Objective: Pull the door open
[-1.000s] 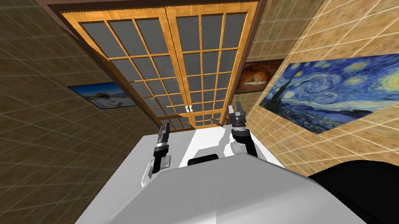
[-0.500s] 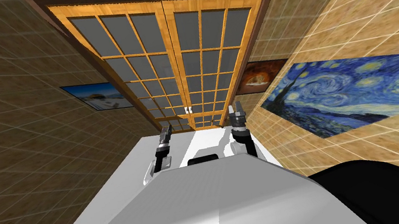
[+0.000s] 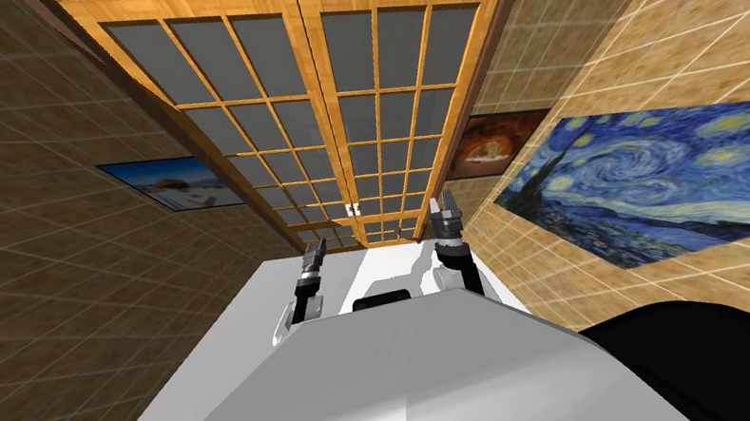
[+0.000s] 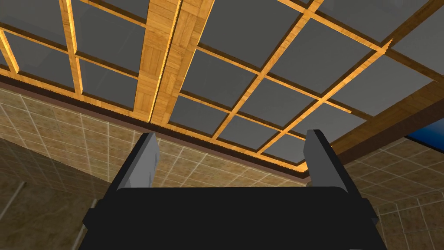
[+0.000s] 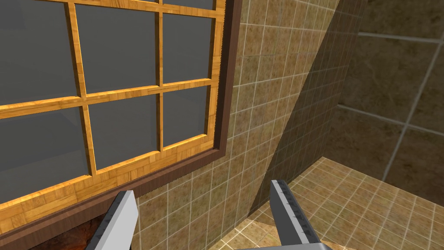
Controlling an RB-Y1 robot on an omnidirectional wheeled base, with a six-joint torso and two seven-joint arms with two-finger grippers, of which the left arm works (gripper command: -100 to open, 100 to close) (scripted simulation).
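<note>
Tiled walls [image 3: 32, 244] frame the double door [image 3: 318, 116] at 12 o'clock, where left gripper [image 3: 315, 249] and right gripper [image 3: 446, 202] gape wide short of it, so its tiny paired handles [image 3: 354, 209] could be missed or grabbed together.

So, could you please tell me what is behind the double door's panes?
Nothing shows: the double door is shut, and its panes render flat grey, hiding whatever lies beyond.
</note>
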